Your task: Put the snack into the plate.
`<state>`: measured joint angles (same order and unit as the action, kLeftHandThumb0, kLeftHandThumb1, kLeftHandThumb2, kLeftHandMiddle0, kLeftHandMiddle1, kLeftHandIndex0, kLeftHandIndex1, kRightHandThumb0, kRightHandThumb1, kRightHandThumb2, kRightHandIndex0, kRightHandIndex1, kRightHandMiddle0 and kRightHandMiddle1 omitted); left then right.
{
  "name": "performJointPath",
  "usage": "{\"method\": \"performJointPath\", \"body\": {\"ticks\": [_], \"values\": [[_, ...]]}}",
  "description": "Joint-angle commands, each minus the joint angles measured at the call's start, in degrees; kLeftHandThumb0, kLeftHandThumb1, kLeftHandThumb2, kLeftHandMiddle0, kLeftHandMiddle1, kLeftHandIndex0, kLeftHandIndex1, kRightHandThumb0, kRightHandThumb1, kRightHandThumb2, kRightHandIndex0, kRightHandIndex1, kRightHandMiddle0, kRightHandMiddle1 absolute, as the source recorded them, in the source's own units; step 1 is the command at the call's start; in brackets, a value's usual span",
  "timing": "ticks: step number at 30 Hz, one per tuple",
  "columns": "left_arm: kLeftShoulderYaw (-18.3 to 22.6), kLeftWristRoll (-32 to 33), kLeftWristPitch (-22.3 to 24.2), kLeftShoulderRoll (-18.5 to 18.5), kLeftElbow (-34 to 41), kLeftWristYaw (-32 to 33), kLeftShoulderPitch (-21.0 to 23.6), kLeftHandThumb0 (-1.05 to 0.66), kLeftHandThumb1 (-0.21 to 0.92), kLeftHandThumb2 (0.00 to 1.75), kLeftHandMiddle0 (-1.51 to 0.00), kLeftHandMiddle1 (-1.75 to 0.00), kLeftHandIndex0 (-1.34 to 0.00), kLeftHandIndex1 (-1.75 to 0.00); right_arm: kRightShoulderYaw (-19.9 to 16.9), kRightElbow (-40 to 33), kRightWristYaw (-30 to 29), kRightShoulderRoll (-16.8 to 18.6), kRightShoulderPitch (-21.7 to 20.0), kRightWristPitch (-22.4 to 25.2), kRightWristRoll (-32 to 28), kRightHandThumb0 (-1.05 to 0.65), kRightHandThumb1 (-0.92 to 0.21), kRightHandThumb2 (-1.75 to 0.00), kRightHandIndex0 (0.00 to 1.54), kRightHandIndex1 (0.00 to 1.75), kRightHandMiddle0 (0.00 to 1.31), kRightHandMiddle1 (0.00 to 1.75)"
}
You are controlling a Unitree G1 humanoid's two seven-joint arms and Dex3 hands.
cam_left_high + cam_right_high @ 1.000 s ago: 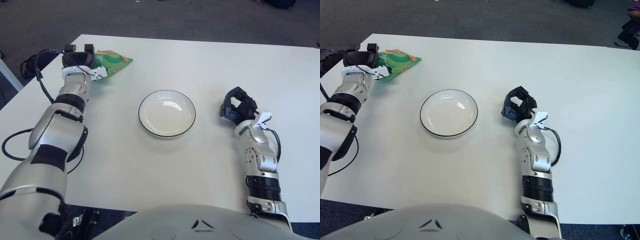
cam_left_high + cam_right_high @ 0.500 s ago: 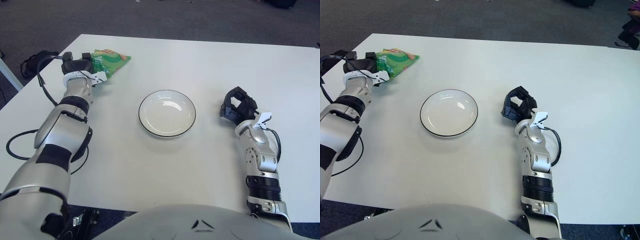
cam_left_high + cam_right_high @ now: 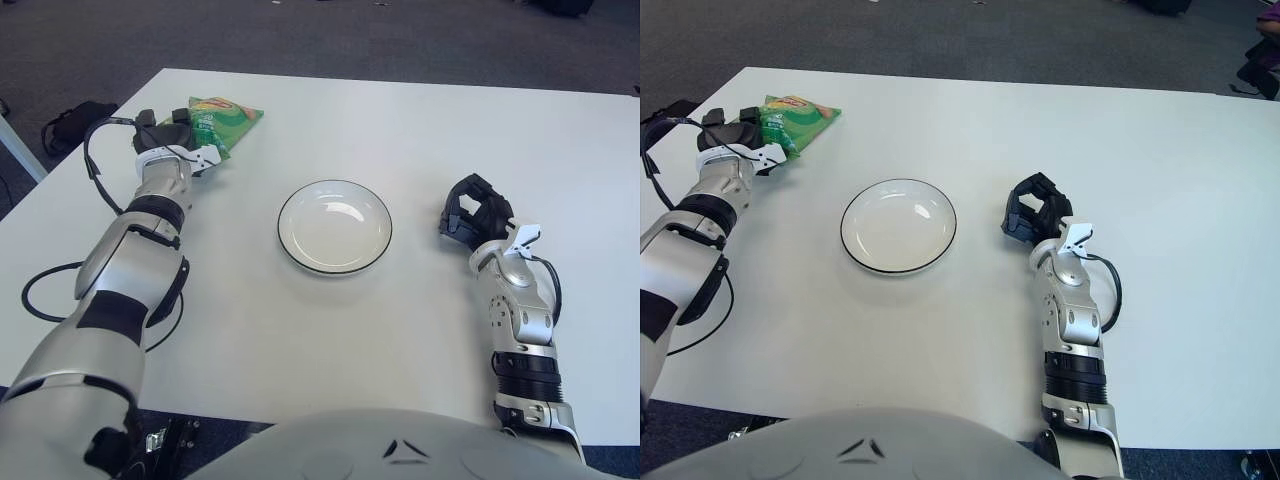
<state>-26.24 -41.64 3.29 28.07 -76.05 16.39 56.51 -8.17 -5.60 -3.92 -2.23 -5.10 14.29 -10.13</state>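
Observation:
A green snack bag [image 3: 222,120] lies at the far left of the white table. My left hand [image 3: 172,132] is at the bag's near end, its dark fingers spread wide at that end. An empty white plate with a dark rim [image 3: 334,226] sits in the middle of the table, to the right of the bag. My right hand [image 3: 474,212] rests on the table right of the plate, its fingers curled and holding nothing.
The white table [image 3: 400,130] stretches far and right of the plate. Black cables [image 3: 90,170] loop beside my left arm at the table's left edge. Dark carpet lies beyond the far edge.
My left hand has shifted a little to the right and nearer, with nothing held in it. The bag has turned slightly. My right hand has not moved.

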Motion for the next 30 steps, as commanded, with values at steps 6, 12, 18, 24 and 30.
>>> {"method": "performJointPath", "body": {"ticks": [6, 12, 18, 24, 30], "values": [[-0.68, 0.18, -6.06, 3.18, 0.87, 0.65, -1.64, -0.85, 0.92, 0.73, -0.24, -0.89, 0.0, -0.88, 0.59, 2.02, 1.14, 0.97, 5.37, 0.44, 0.37, -0.48, -0.32, -1.31, 1.1, 1.75, 0.61, 1.75], [-1.47, -0.48, -14.07, 6.52, 3.97, 4.93, -4.4, -0.66, 0.9, 0.63, -0.42, -1.1, -0.07, -1.34, 0.63, 2.35, 1.97, 0.85, 5.45, -0.33, 0.14, -0.48, -0.32, -1.31, 1.09, 1.75, 0.61, 1.75], [-1.9, -1.29, -18.79, 9.59, 9.89, 7.36, -7.01, -0.42, 0.75, 0.76, -0.57, -1.38, -0.28, -1.69, 0.7, 2.64, 2.55, 0.57, 5.37, -0.86, 0.33, -0.48, -0.32, -1.31, 1.1, 1.75, 0.61, 1.75], [-1.44, -2.13, -22.72, 13.47, 17.06, 6.59, -9.71, -0.4, 0.62, 0.92, -0.79, -1.68, -0.38, -1.74, 0.75, 3.0, 2.67, 0.49, 5.43, -1.52, 0.51, -0.48, -0.31, -1.32, 1.11, 1.75, 0.62, 1.75], [0.73, -1.37, -27.53, 18.47, 26.74, 4.7, -14.62, -0.42, 0.55, 1.02, -0.95, -1.74, -0.43, -1.75, 0.79, 3.0, 2.63, 0.59, 5.35, -1.73, 0.56, -0.49, -0.29, -1.34, 1.13, 1.75, 0.63, 1.75]]}}
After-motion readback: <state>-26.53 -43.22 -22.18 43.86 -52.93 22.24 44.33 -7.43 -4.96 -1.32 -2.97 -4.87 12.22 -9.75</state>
